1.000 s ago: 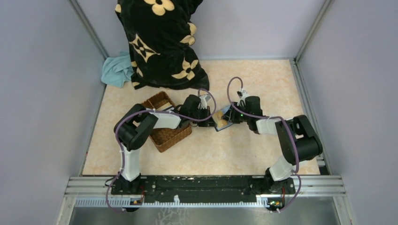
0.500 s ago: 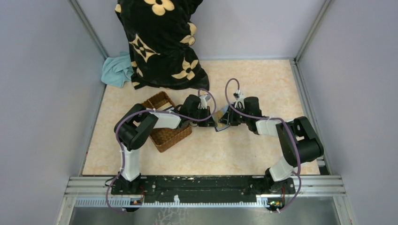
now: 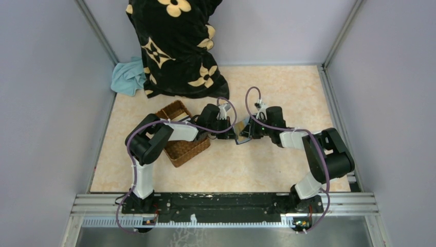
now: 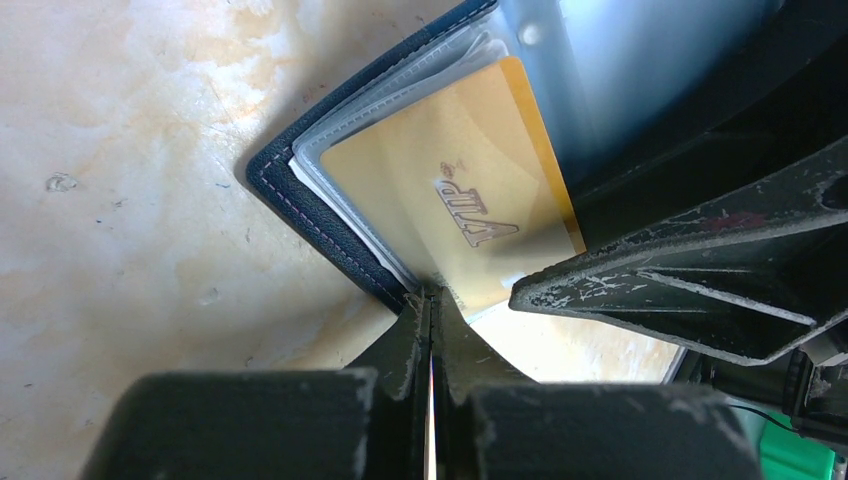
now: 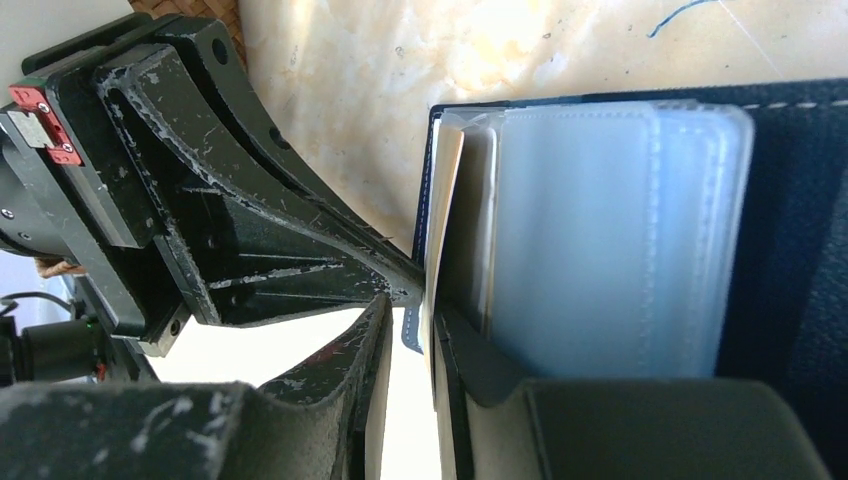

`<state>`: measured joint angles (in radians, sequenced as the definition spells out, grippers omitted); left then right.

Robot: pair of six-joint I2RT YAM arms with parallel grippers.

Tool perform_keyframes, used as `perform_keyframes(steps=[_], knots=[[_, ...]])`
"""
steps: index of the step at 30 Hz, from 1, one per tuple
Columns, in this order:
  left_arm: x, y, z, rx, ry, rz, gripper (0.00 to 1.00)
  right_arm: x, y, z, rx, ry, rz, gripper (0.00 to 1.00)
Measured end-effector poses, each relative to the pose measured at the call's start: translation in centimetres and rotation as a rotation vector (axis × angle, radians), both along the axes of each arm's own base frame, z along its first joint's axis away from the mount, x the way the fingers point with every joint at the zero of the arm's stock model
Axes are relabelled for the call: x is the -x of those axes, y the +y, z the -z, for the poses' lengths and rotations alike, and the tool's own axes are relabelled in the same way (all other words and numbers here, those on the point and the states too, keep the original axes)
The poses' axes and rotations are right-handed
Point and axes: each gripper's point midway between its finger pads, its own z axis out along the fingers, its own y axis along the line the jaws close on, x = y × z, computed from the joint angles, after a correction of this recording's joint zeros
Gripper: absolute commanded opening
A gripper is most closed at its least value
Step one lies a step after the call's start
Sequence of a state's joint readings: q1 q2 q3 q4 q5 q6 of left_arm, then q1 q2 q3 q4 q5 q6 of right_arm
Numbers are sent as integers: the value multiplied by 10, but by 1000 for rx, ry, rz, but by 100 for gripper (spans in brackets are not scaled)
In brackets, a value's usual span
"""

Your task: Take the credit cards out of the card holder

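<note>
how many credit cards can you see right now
1: a gold card in a clear sleeve of the card holder. Others may be hidden in other sleeves.

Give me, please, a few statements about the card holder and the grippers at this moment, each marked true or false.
1. A gold card sits inside the card holder. True.
2. The card holder lies in the wicker basket. False: it is to the right of the wicker basket, between the left gripper and the right gripper.
3. The card holder is open, showing clear plastic sleeves. True.
4. The left gripper's fingers are spread wide apart. False: they are pressed together at the card holder's edge.
</note>
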<state>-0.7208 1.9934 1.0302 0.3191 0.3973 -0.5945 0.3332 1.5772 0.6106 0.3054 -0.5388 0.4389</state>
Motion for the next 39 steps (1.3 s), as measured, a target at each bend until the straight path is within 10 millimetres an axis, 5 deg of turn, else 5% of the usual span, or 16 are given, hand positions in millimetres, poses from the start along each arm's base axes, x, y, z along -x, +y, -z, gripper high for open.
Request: perform_keyframes(steps=[39], knots=[[-2,-8,0,26,1,16,0,-7,-44,-21,-22,45,161,15]])
